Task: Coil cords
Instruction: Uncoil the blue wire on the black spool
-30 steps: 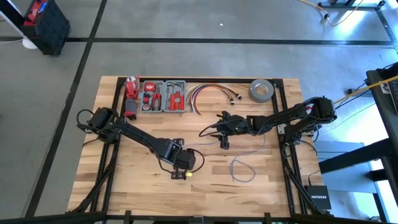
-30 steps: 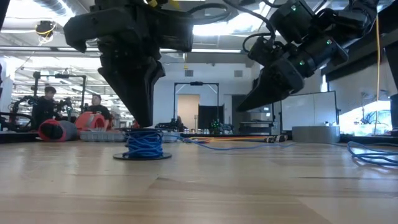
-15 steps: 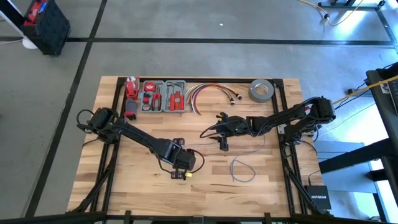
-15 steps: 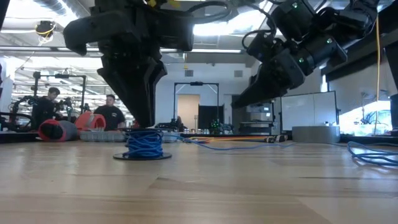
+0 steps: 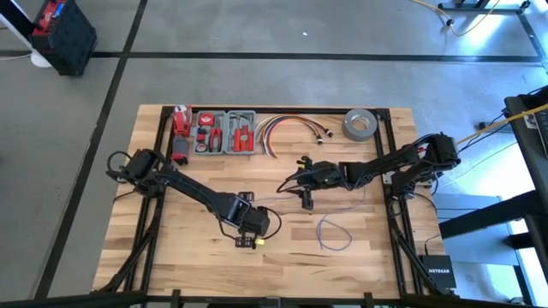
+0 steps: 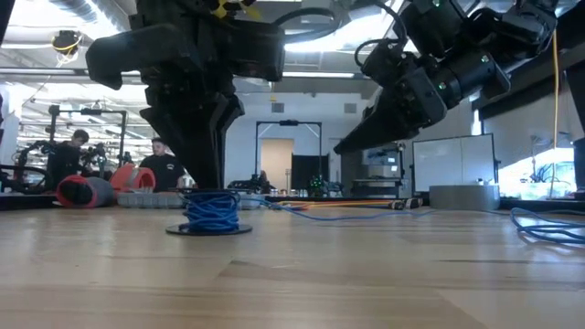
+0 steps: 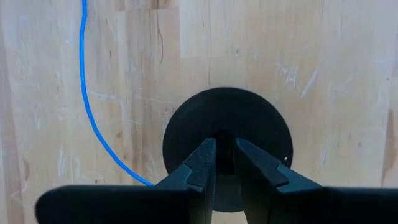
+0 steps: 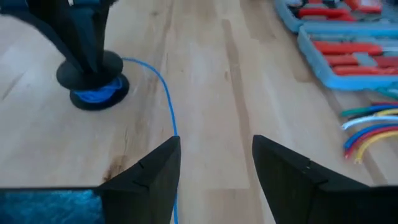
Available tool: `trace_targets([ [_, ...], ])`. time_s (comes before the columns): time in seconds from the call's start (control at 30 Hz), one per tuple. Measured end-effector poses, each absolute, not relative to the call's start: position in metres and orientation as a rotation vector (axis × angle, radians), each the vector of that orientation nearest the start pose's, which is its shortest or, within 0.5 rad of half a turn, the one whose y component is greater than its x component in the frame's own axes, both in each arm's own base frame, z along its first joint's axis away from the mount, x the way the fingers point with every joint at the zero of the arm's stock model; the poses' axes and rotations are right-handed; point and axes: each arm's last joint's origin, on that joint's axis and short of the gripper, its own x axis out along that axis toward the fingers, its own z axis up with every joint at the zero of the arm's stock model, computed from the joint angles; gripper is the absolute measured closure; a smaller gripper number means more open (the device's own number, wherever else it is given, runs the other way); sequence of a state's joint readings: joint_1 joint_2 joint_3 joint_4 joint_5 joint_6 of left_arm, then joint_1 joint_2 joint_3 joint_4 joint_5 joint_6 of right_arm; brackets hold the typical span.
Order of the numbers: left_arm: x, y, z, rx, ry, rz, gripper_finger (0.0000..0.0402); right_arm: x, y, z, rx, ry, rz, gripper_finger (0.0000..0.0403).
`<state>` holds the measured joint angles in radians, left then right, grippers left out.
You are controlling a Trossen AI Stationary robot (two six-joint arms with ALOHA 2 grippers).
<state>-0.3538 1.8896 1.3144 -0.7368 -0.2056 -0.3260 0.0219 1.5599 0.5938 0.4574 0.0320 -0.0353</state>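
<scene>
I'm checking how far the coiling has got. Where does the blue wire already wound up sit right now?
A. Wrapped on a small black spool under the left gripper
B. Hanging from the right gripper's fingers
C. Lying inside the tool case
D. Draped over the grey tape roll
A: the blue wire is bunched around the black spool on the table, directly beneath the left gripper, while the right gripper stands open with nothing between its fingers.

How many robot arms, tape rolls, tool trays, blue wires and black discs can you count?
Robot arms: 2
Tape roll: 1
Tool tray: 1
Blue wire: 1
Black disc: 1
Total: 6
</scene>
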Motion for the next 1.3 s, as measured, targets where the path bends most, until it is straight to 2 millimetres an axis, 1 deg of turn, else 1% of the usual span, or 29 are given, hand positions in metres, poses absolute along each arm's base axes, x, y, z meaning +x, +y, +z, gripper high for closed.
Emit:
trace_targets([
  [0.17, 0.345, -0.121, 0.178, 0.083, 1.263, 0.081, 0.0349, 0.299, 0.012, 0.142, -0.023, 0.462, 0.060, 0.0198],
  [0.27, 0.344, -0.121, 0.178, 0.077, 1.263, 0.086, 0.0351, 0.307, 0.013, 0.130, -0.038, 0.451, 0.067, 0.0198],
  [0.47, 0.344, -0.121, 0.178, 0.082, 1.266, 0.083, 0.0357, 0.337, 0.014, 0.111, -0.038, 0.495, 0.067, 0.0198],
  [0.6, 0.344, -0.121, 0.178, 0.087, 1.269, 0.081, 0.0355, 0.360, 0.016, 0.104, -0.030, 0.486, 0.118, 0.0198],
  [0.7, 0.344, -0.121, 0.178, 0.088, 1.272, 0.082, 0.0357, 0.371, 0.017, 0.099, -0.050, 0.486, 0.130, 0.0198],
  [0.87, 0.343, -0.121, 0.178, 0.092, 1.274, 0.079, 0.0355, 0.383, 0.018, 0.090, -0.047, 0.498, 0.162, 0.0198],
  [0.97, 0.343, -0.122, 0.178, 0.093, 1.272, 0.076, 0.0356, 0.383, 0.018, 0.083, -0.069, 0.523, 0.157, 0.0204],
  [1.0, 0.343, -0.122, 0.178, 0.093, 1.269, 0.075, 0.0357, 0.383, 0.018, 0.082, -0.071, 0.535, 0.155, 0.0212],
  [1.07, 0.343, -0.124, 0.178, 0.095, 1.268, 0.071, 0.0358, 0.383, 0.018, 0.082, -0.079, 0.539, 0.156, 0.0242],
  [1.17, 0.342, -0.126, 0.178, 0.098, 1.269, 0.067, 0.0360, 0.381, 0.018, 0.081, -0.109, 0.559, 0.168, 0.0316],
  [1.23, 0.341, -0.127, 0.178, 0.095, 1.270, 0.067, 0.0361, 0.379, 0.018, 0.085, -0.162, 0.597, 0.178, 0.0372],
  [1.27, 0.341, -0.128, 0.178, 0.096, 1.272, 0.067, 0.0361, 0.377, 0.017, 0.088, -0.183, 0.617, 0.177, 0.0386],
  [1.3, 0.341, -0.128, 0.178, 0.096, 1.273, 0.066, 0.0361, 0.375, 0.017, 0.092, -0.200, 0.641, 0.164, 0.0390],
])
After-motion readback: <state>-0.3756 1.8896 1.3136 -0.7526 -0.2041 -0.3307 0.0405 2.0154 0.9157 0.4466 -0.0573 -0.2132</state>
